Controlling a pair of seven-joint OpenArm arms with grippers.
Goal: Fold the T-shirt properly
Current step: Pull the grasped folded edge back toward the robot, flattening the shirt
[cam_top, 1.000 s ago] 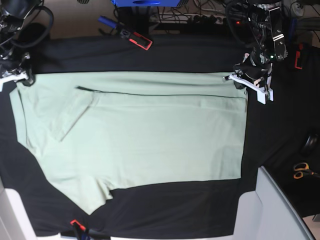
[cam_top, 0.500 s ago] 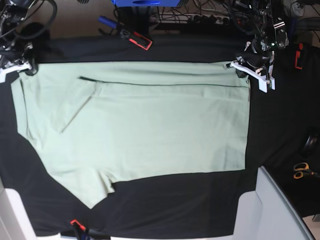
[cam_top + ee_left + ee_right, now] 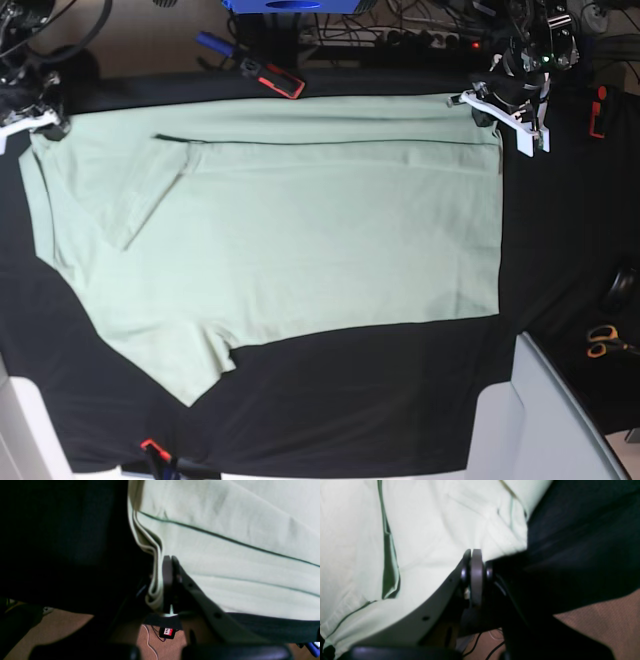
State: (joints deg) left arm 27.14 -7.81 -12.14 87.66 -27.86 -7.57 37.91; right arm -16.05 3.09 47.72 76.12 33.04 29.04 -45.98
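The pale mint-green T-shirt (image 3: pixel 300 230) lies spread over the black table cloth (image 3: pixel 350 420), with its far edge folded over and one sleeve (image 3: pixel 140 195) folded inward. My left gripper (image 3: pixel 492 112) is shut on the shirt's far right corner; the left wrist view shows the jaws (image 3: pixel 162 585) pinching bunched layers of the shirt (image 3: pixel 225 542). My right gripper (image 3: pixel 40 122) is shut on the far left corner; the right wrist view shows its closed fingers (image 3: pixel 472 577) clamping the shirt's edge (image 3: pixel 432 530).
A red and black tool (image 3: pixel 272 76) and a blue object (image 3: pixel 290 5) lie beyond the table's far edge among cables. Orange-handled scissors (image 3: pixel 603 341) lie at the right. A pale grey panel (image 3: pixel 545 420) stands at the front right corner.
Both grippers have pulled the shirt's far edge further away from the front of the table, and the whole shirt has slid that way, exposing more black cloth at the front.
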